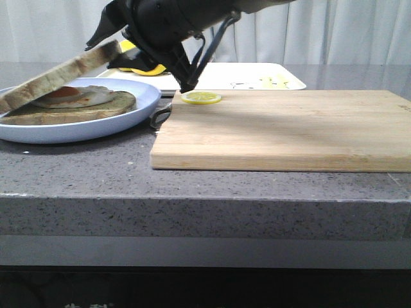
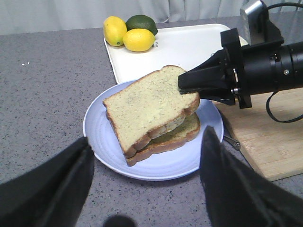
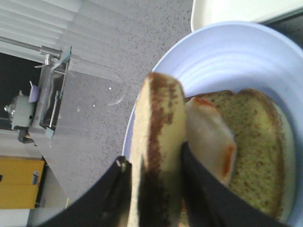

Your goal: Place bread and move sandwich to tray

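The bread (image 1: 58, 74) is a thick slice held tilted, its low end resting on the fried egg (image 1: 70, 96) and the lower slice (image 1: 70, 112) on the round pale blue plate (image 1: 38, 131). My right gripper (image 1: 117, 51) is shut on the bread's raised end; its wrist view shows the crust (image 3: 156, 142) between the fingers (image 3: 154, 158). In the left wrist view the bread (image 2: 147, 104) covers most of the lower slice (image 2: 182, 132), with the right gripper (image 2: 189, 82) at its far corner. My left gripper (image 2: 147, 136) is open and empty, just short of the plate (image 2: 161, 165). The white tray (image 1: 257, 69) lies behind.
A wooden cutting board (image 1: 289, 128) lies right of the plate, with a lemon slice (image 1: 201, 97) at its back left corner. Two lemons (image 2: 135, 40) and a lime (image 2: 141, 21) sit on the tray (image 2: 189, 42). A metal utensil (image 2: 232, 142) lies between plate and board.
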You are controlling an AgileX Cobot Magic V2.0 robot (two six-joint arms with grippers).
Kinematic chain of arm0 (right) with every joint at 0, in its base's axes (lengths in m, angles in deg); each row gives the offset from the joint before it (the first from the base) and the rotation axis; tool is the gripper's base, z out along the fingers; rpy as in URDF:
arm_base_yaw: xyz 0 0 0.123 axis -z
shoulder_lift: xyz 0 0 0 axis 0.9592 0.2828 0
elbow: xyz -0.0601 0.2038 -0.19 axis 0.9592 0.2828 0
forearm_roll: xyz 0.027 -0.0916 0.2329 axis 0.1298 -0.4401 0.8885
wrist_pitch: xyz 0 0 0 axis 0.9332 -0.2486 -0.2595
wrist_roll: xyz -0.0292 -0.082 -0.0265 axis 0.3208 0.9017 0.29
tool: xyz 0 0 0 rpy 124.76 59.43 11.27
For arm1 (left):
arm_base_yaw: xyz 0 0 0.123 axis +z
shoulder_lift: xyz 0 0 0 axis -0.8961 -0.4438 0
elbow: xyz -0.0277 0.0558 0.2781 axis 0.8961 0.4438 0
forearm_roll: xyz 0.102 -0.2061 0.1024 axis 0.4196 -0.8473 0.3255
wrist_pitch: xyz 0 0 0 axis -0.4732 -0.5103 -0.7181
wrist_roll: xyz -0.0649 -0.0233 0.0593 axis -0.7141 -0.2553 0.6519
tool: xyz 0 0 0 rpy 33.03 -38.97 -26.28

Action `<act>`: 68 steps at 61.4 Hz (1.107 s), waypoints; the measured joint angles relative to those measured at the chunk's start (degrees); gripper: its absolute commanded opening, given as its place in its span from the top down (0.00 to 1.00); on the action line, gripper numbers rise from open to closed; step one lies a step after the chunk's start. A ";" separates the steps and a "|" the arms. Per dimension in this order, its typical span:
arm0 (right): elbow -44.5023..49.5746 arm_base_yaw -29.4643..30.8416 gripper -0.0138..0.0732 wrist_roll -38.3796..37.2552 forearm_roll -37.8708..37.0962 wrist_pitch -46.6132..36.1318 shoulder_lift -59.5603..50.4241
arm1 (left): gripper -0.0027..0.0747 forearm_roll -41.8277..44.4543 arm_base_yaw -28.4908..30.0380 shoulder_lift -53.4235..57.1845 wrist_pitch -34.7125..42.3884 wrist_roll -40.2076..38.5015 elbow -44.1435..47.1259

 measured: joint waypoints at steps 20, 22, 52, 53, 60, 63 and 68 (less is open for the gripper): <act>0.11 7.37 0.32 -0.10 -13.87 9.84 -3.70 | 0.35 0.00 0.00 0.00 0.00 0.00 0.00; 0.11 8.31 0.33 -0.27 -15.77 11.11 -4.84 | 0.35 0.00 0.00 0.00 0.00 0.00 0.00; 0.75 13.69 0.48 -15.70 -67.57 25.61 -30.53 | 0.35 0.00 0.00 0.00 0.00 0.00 0.00; 0.96 13.69 0.48 -16.11 -68.60 25.74 -31.45 | 0.35 0.00 0.00 0.00 0.00 0.00 0.00; 3.74 13.69 0.48 -17.17 -75.67 26.51 -39.22 | 0.35 0.00 0.00 0.00 0.00 0.00 0.00; 5.73 13.69 0.48 -17.62 -77.64 26.66 -42.31 | 0.35 0.00 0.00 0.00 0.00 0.00 0.00; 9.28 13.69 0.48 -18.39 -80.05 26.81 -47.35 | 0.35 0.00 0.00 0.00 0.00 0.00 0.00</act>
